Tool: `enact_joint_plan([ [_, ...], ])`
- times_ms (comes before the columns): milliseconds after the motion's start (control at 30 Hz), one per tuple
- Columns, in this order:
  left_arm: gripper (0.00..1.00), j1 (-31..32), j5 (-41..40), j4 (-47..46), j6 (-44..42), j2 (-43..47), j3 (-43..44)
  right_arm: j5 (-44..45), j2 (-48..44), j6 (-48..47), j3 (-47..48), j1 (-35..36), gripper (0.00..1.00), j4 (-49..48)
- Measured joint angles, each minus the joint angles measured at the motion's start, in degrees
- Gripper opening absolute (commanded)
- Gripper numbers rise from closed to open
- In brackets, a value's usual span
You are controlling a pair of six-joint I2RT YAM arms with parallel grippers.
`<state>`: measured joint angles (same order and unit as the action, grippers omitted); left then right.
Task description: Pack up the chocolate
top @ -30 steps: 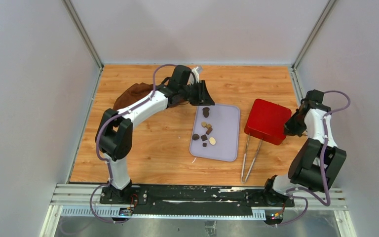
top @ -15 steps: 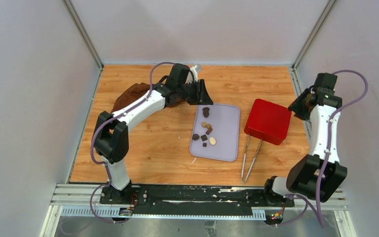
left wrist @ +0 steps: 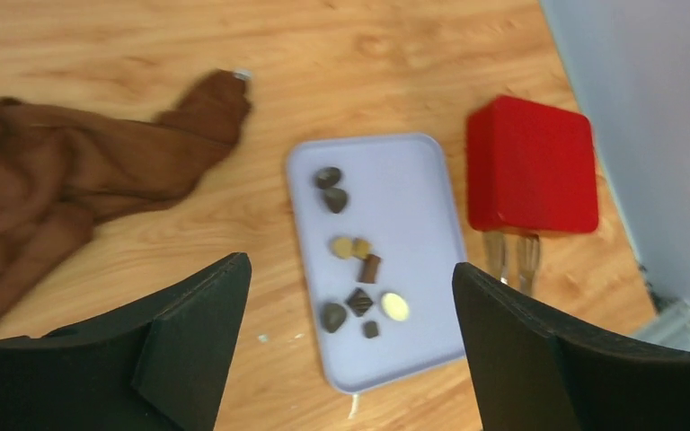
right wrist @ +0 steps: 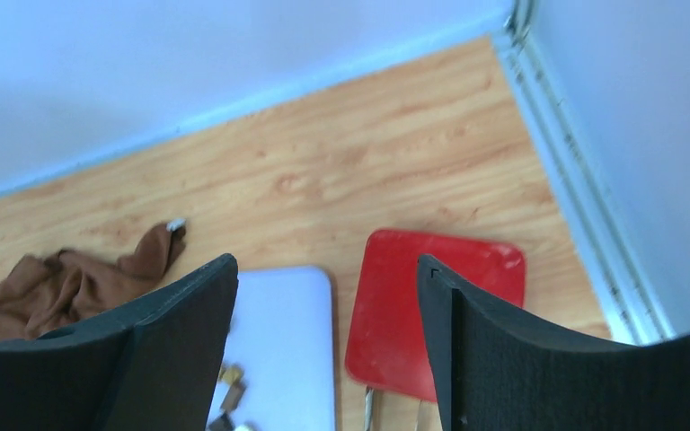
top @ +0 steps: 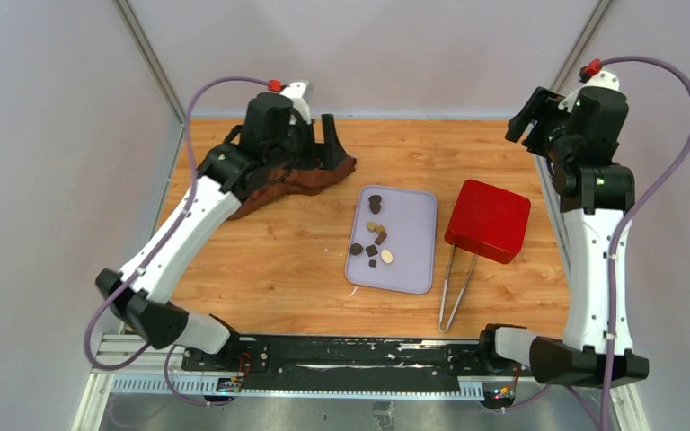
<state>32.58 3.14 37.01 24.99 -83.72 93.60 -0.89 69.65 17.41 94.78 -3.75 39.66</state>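
At the far left the left tool (left wrist: 349,296) hovers high above the light wooden bench (top: 269,260), its two black fingers spread wide with nothing between them. Below it lies a crumpled brown cloth (top: 292,175), bunched near the back left of the bench and apart from everything else. Near the middle sits a flat lavender plastic tray (top: 413,242) with rounded corners. The chocolate (top: 375,235) lies loose on the tray's left half: small round and square pieces in dark brown, tan and cream, two dark ones towards the far end and the rest clustered nearer. Just right of the tray lie slim metal tongs (top: 456,287), hinge end nearest the arms and tips at the near edge of a square red box (top: 488,220). Whether the tips touch the box or slip under it is not clear, and the box looks shut. At the far right the right tool (right wrist: 325,269) hangs high near the back corner, jaws gaping and empty. By this layout the packing proper is not yet begun: every piece is on the tray and neither tool holds anything. The next move probably calls for one arm to descend to the box and open it, or to the tongs, with a careful, narrow pinch for such small pieces.
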Motion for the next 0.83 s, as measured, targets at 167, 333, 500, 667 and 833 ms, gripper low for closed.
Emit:
enact_joint_plan([
  [167,1.00,-0.2,-12.5,4.0,-3.9,11.5,-2.3,6.1,-6.3,-2.7,-3.0,0.0,0.78,-5.5],
  [333,1.00,-0.3,-19.2,6.1,-5.7,24.9,-8.6,11.4,-10.6,-3.4,-8.9,0.0,0.78,-8.1],
  [500,1.00,-0.3,-22.6,7.8,-3.8,33.1,-13.7,13.0,-11.0,-2.9,-14.1,0.0,0.78,-8.4],
  [667,1.00,-0.3,-26.0,9.9,-0.9,34.6,-14.2,12.9,-9.9,-1.6,-14.5,0.0,0.78,-8.7],
  [833,1.00,-0.2,-27.0,11.8,0.3,34.2,-14.0,12.7,-9.9,-0.4,-14.5,0.0,0.78,-9.1],
])
